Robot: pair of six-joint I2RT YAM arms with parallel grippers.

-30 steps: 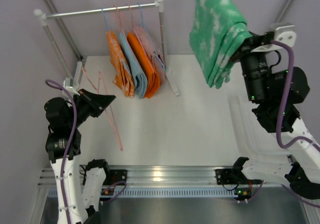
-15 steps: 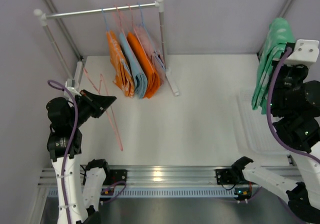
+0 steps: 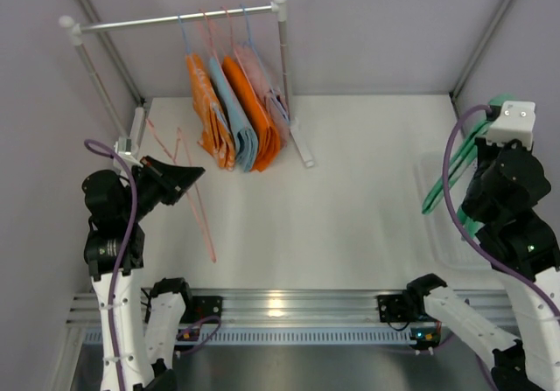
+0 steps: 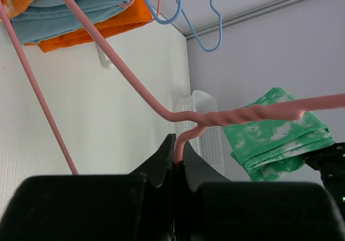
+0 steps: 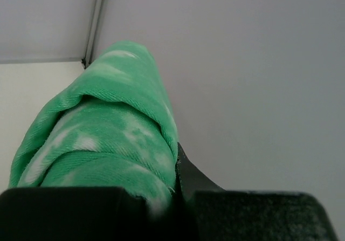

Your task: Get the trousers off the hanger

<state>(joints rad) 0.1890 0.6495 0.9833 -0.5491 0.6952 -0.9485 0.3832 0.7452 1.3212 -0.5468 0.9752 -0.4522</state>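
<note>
Two arms are sharing the job, and the trousers [image 5: 102, 128] are hanging clear of the hanger [image 4: 237, 116], well apart from it at the right side of the tabletop [image 3: 350, 198]. The right jaws are clenching a thick fold of the mint-green cloth, holding it up near the side wall above a pale plastic tray [image 3: 429, 233], with the loose end drooping beside the arm. The left jaws are pinching the thin pink wire just below its twisted neck, holding the bare hanger tilted over the left side of the tabletop, near the rack [image 3: 175, 19] where the orange and blue garments are hanging. I am judging the cloth to be soft, light and floppy, so it is going to sag and slide wherever it is unsupported; a bite across all the folded layers, as now, looks the safest hold. The wire looks springy and slippery, likely to swivel in a pinch, so gripping close by the twist seems wise.
</note>
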